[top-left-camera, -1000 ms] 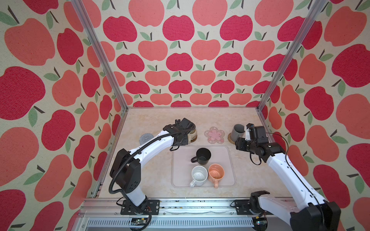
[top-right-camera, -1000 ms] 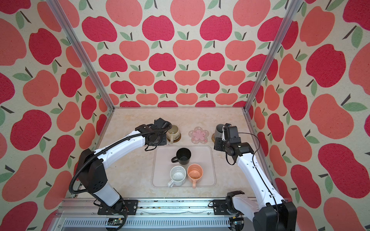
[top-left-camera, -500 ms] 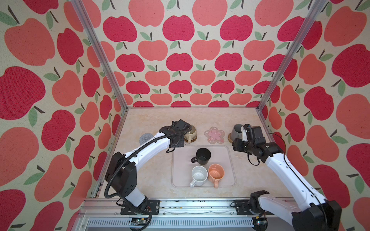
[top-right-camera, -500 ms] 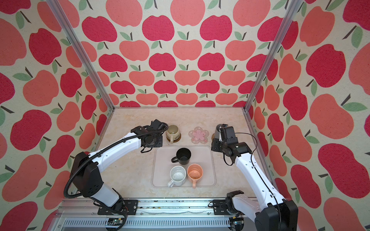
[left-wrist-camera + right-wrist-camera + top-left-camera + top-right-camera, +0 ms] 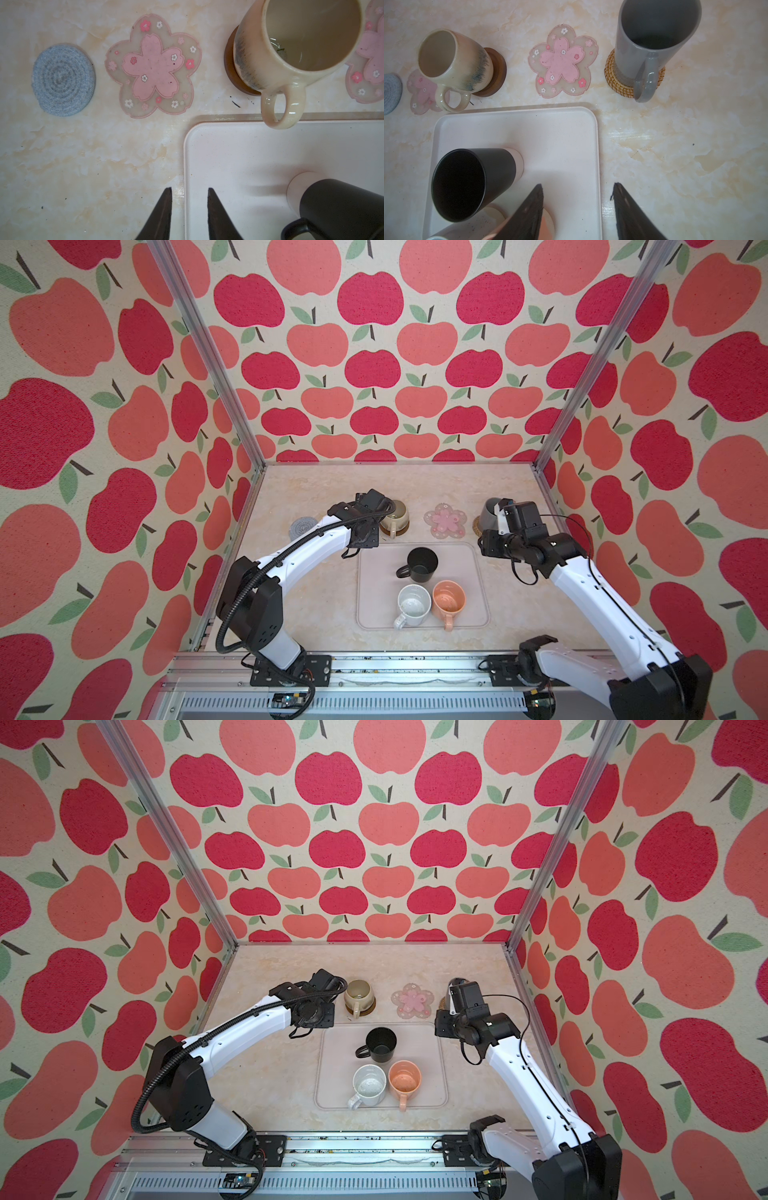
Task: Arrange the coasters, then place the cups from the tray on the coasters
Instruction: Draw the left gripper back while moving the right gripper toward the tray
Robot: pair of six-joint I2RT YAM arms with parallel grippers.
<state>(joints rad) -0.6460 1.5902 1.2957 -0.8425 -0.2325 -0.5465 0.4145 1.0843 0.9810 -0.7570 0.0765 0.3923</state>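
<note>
The tray (image 5: 374,614) holds a black cup (image 5: 422,565), a white cup (image 5: 413,605) and a peach cup (image 5: 448,600). Behind it, the cream cup (image 5: 291,52) stands on the brown wooden coaster (image 5: 230,70). The grey tall cup (image 5: 654,37) stands on the rattan coaster (image 5: 614,83). One pink flower coaster (image 5: 562,62) lies bare between them. Another flower coaster (image 5: 153,66) and the grey crocheted coaster (image 5: 62,80) lie bare further left. My left gripper (image 5: 189,191) hangs slightly open and empty over the tray's left rim. My right gripper (image 5: 577,187) is open and empty over the right rim.
Apple-patterned walls and metal posts (image 5: 582,377) close in the marble tabletop (image 5: 316,601) on three sides. The cream cup's handle (image 5: 280,112) reaches over the tray's far rim. Both arm bases sit on the front rail (image 5: 374,672).
My left gripper has drawn back from the cream cup toward the tray's left corner. My right gripper has backed off the grey tall cup and narrowed slightly.
</note>
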